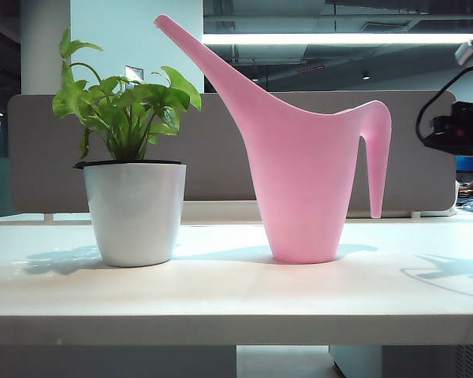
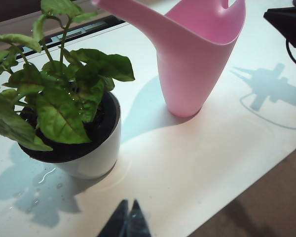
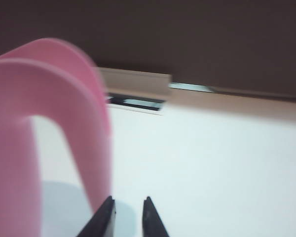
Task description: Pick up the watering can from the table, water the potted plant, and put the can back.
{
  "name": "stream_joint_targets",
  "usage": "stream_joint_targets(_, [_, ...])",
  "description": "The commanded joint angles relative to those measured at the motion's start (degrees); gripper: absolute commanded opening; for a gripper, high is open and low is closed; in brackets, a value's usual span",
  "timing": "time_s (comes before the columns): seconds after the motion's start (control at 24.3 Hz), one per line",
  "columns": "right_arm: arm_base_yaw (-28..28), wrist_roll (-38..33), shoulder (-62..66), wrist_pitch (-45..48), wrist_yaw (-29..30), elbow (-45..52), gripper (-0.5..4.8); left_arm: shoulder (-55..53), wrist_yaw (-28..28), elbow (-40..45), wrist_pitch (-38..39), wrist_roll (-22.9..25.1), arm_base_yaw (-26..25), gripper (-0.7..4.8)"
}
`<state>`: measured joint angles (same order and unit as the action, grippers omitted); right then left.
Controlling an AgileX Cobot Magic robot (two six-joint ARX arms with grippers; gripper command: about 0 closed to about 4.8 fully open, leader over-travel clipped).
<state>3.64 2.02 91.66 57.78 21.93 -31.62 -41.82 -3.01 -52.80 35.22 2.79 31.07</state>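
Right gripper (image 3: 128,212) slightly parted beside watering can (image 1: 303,181) handle; left gripper (image 2: 128,219) closed.

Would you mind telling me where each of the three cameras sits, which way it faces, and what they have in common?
Exterior view: low, near table height, facing the potted plant and watering can side-on; a dark arm shows at the right edge.
Left wrist view: above the table, looking down at the plant and can; the left gripper, tips together, shows at the frame's edge.
Right wrist view: low, close beside the can's handle; the right gripper is slightly parted and holds nothing.
Shared: all three show the can and the table.
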Motion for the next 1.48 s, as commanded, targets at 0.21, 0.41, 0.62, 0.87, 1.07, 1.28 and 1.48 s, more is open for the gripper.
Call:
stream_joint_targets(0.21, [-0.15,2.75,0.37,-1.27,2.43,-3.41,0.96,0.13,-0.04,-0.04,-0.57,0.02,0.07,0.04])
stream_joint_targets(0.41, [-0.76,2.75,1.25,-2.29,2.67,-5.42,2.57,0.13,-0.04,-0.04,-0.59,0.02,0.07,0.04])
stream_joint_targets(0.62, [-0.81,2.73,3.45,-2.34,4.92,-6.27,2.77,0.07,-0.04,-0.04,-0.57,0.02,0.07,0.04])
stream_joint_targets(0.87, [-1.60,2.71,7.13,-2.32,6.62,-8.50,2.79,0.07,-0.04,-0.04,-0.55,0.02,0.07,0.04])
stream_joint_targets(1.07, [-2.12,2.71,8.26,-2.36,6.75,-10.47,2.79,0.07,-0.04,-0.04,-0.57,0.02,0.07,0.04])
stream_joint_targets(1.28, [-2.36,2.71,9.66,-3.43,7.89,-12.70,2.80,0.07,-0.04,-0.04,-0.55,0.02,0.07,0.04])
stream_joint_targets(1.48, [-3.67,2.69,11.10,-4.02,8.17,-15.39,2.79,0.07,-0.04,-0.04,-0.55,0.02,0.07,0.04])
